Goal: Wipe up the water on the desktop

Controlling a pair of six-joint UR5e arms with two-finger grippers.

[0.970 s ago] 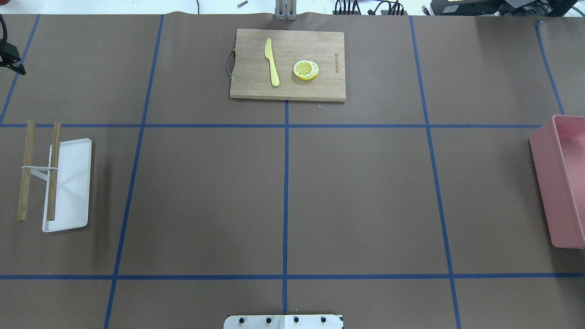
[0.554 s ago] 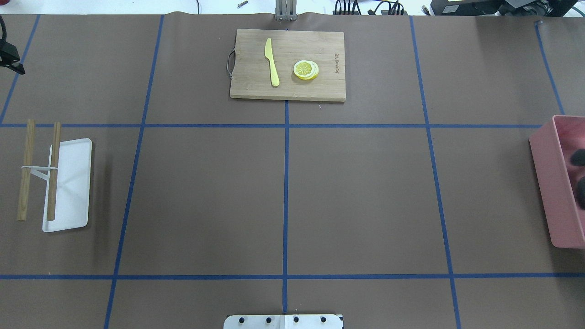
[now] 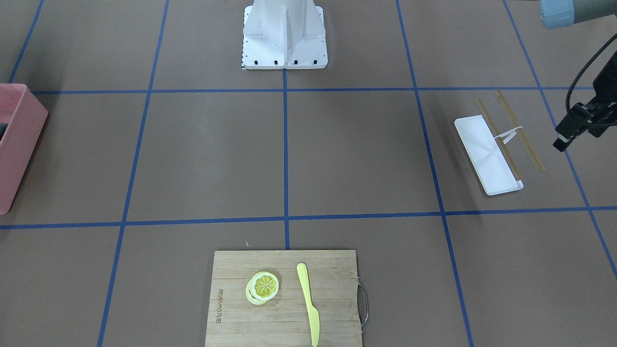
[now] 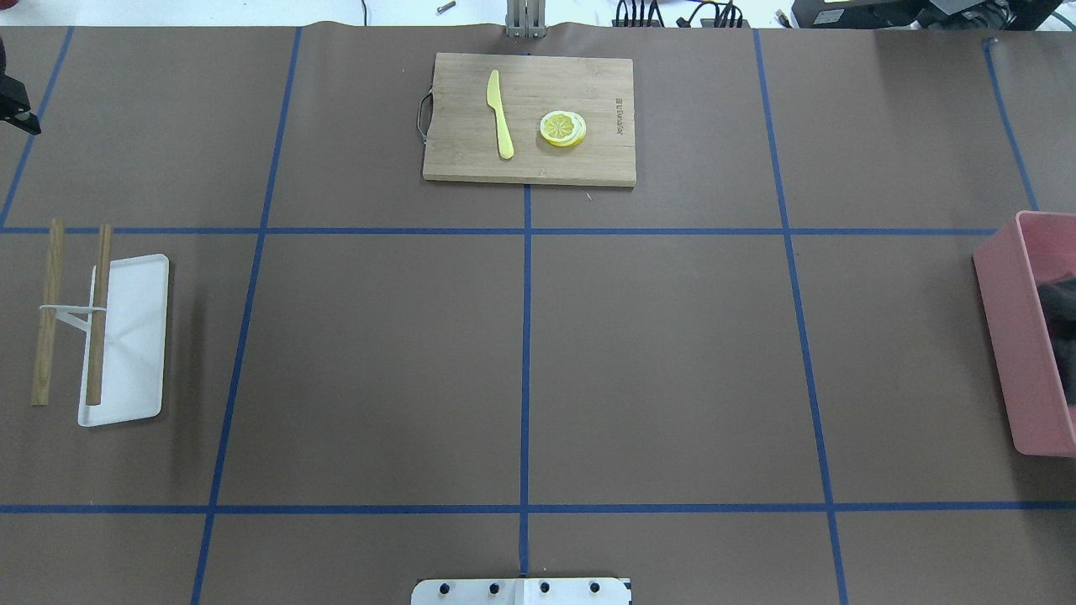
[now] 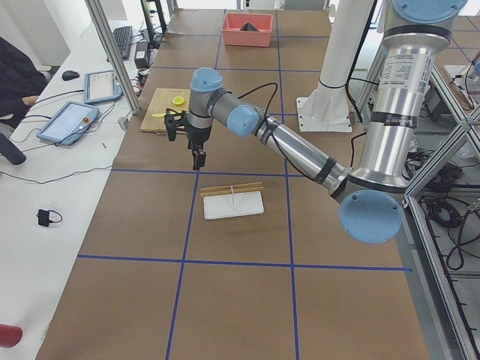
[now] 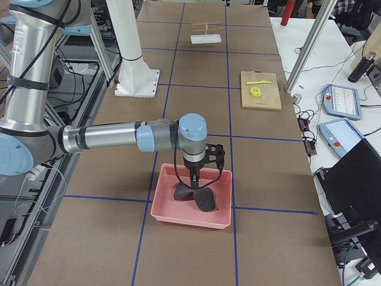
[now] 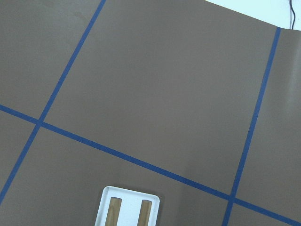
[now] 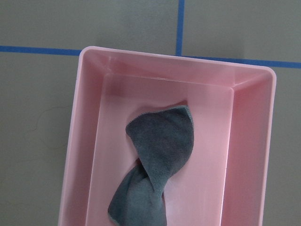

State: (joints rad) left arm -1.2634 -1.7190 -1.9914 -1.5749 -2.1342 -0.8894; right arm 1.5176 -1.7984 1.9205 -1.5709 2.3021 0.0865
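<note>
The brown desktop [image 4: 656, 361] with blue tape lines shows no water that I can make out. A grey cloth [image 8: 162, 141] lies twisted inside the pink bin [image 8: 89, 141] at the table's right end [image 4: 1009, 336]. My right gripper [image 6: 193, 179] stands over the bin right above the cloth [image 6: 199, 198]. I cannot tell if it grips the cloth. My left gripper [image 3: 560, 141] hovers at the far left edge [image 4: 25, 126], beyond the white tray. Its fingers look open and empty.
A bamboo cutting board [image 4: 530, 118] at the far middle carries a yellow knife [image 4: 501, 113] and lemon slices [image 4: 562, 128]. A white tray with two wooden bars [image 4: 126, 336] lies at the left. The robot base [image 3: 284, 36] stands at the near edge.
A dark shape has come into the pink bin at the overhead view's right edge and grown. My left gripper has barely moved at the left edge.
</note>
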